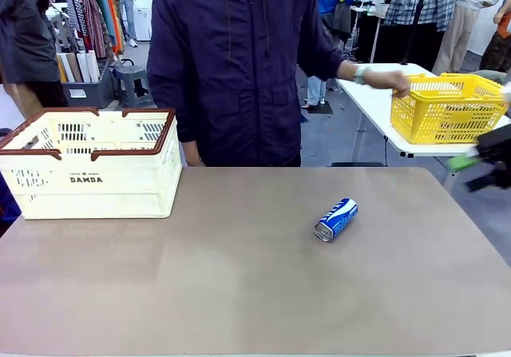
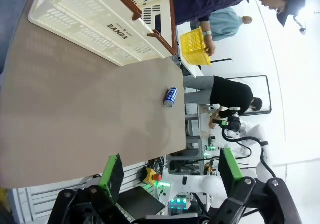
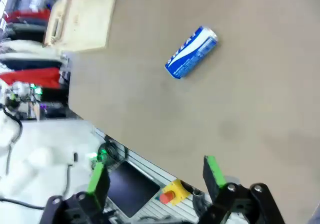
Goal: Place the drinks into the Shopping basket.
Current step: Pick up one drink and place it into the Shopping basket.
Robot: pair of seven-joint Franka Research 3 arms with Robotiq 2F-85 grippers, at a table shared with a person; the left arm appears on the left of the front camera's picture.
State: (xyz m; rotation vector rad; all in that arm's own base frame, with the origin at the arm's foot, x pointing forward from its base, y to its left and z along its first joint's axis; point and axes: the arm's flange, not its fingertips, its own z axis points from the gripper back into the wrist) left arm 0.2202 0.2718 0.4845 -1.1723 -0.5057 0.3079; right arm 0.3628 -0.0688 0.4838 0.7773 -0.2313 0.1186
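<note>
Drink can (image 1: 336, 219) lies on its side on the table (image 1: 200, 293), well apart from the Shopping basket (image 1: 96, 189) marked "DAMDA"; its own words are too small to read. It looks light, smooth and ready to roll, so pinch it softly across its middle. The left gripper (image 2: 170, 169) and right gripper (image 3: 155, 173) have fingers wide apart, holding nothing

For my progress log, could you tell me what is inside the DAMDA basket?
Inside the Shopping basket only its slotted far wall shows; the near wall hides the floor. A blue-and-white can lies outside on the table.
</note>
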